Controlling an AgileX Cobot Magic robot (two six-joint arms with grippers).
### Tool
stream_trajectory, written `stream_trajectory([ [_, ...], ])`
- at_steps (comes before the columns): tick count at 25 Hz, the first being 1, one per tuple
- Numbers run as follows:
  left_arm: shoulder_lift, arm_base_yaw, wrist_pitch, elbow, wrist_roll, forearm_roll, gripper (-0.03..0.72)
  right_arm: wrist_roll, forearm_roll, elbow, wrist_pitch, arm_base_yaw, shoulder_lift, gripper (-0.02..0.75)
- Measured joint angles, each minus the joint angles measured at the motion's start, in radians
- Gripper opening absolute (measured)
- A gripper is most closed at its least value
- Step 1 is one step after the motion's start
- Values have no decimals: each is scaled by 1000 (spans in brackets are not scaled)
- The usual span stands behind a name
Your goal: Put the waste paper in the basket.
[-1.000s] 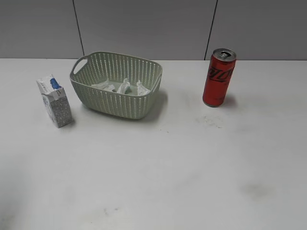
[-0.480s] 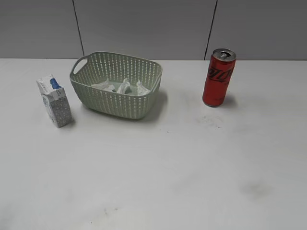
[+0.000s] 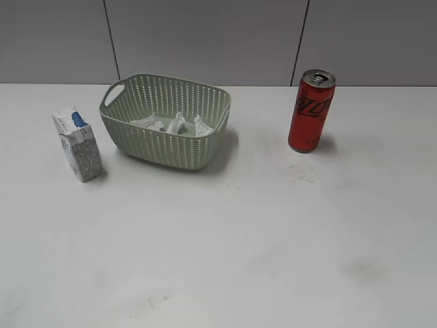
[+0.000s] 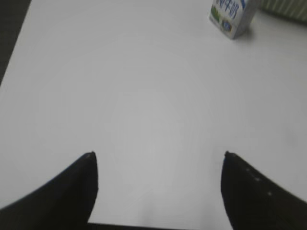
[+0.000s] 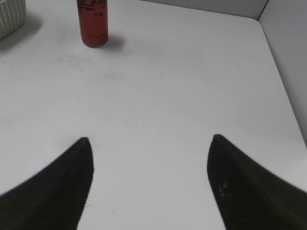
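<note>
The sage-green basket (image 3: pixel 164 147) stands at the back left of the white table. Three wads of white waste paper lie inside it: one at the left (image 3: pixel 147 124), one in the middle (image 3: pixel 177 124), one at the right (image 3: pixel 203 127). The basket's edge shows at the top right of the left wrist view (image 4: pixel 288 5) and at the top left of the right wrist view (image 5: pixel 9 19). My left gripper (image 4: pixel 158 155) is open and empty over bare table. My right gripper (image 5: pixel 149 140) is open and empty over bare table. Neither gripper shows in the exterior view.
A white-and-blue speckled packet (image 3: pixel 78 145) stands left of the basket; it also shows in the left wrist view (image 4: pixel 231 17). A red drink can (image 3: pixel 311 111) stands at the back right, also seen in the right wrist view (image 5: pixel 93 24). A grey wall runs behind the table.
</note>
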State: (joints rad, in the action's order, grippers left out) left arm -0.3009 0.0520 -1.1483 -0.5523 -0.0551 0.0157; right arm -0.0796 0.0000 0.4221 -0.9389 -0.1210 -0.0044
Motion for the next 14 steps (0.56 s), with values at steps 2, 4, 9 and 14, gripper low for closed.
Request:
stream_trajectory([
  [2,71,0,16,1,0,0,591,0,0,0,0,0,0,561],
  [4,143,0,27,6,0,-2,591,0,0,0,0,0,0,561],
  [9,264,0,35,10,9,-2,591,0,0,-1,0,0,0,561],
  [14,305,0,71,25,55,-3,591,0,0,-1,0,0,0,561],
])
